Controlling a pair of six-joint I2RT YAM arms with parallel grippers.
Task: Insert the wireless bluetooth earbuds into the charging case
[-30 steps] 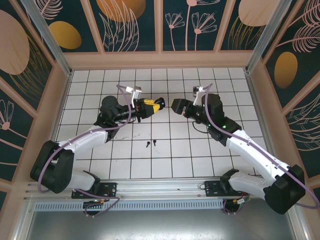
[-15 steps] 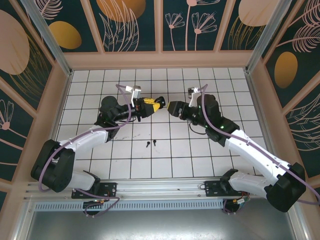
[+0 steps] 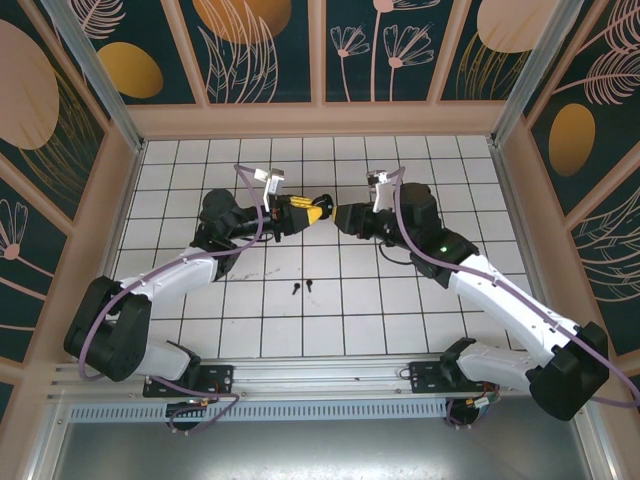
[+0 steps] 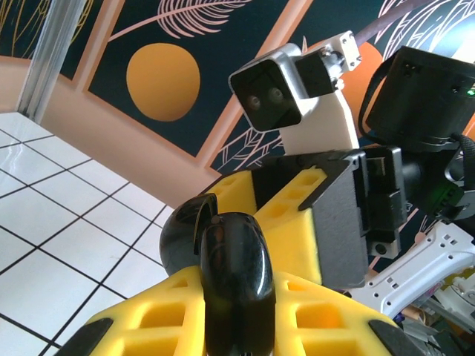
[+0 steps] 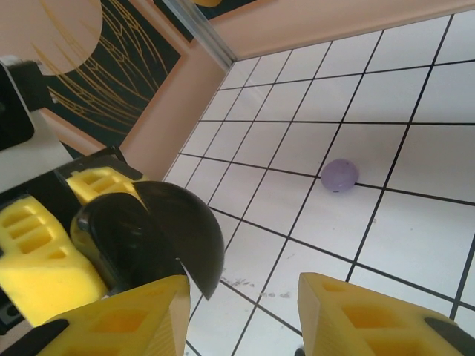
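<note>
My left gripper (image 3: 303,211) is shut on the glossy black charging case (image 4: 234,267), holding it above the table between its yellow fingers (image 4: 148,326). The case's lid (image 5: 185,226) stands swung open. My right gripper (image 3: 345,216) faces it from the right, tip to tip. In the right wrist view its jaws (image 5: 241,285) are open; the left finger (image 5: 126,319) sits at the lid's edge and the other finger is far off. Two black earbuds (image 3: 297,289) (image 3: 309,286) lie on the white tiles below the grippers.
A small lilac rounded object (image 5: 339,175) lies on the tiles beyond the right gripper; whether it is an earbud or a case I cannot tell. The pink back wall (image 3: 320,120) and side walls enclose the tiled table (image 3: 200,330).
My right gripper has moved left up to the held case, and its jaws have narrowed. The left arm and the case have stayed put.
</note>
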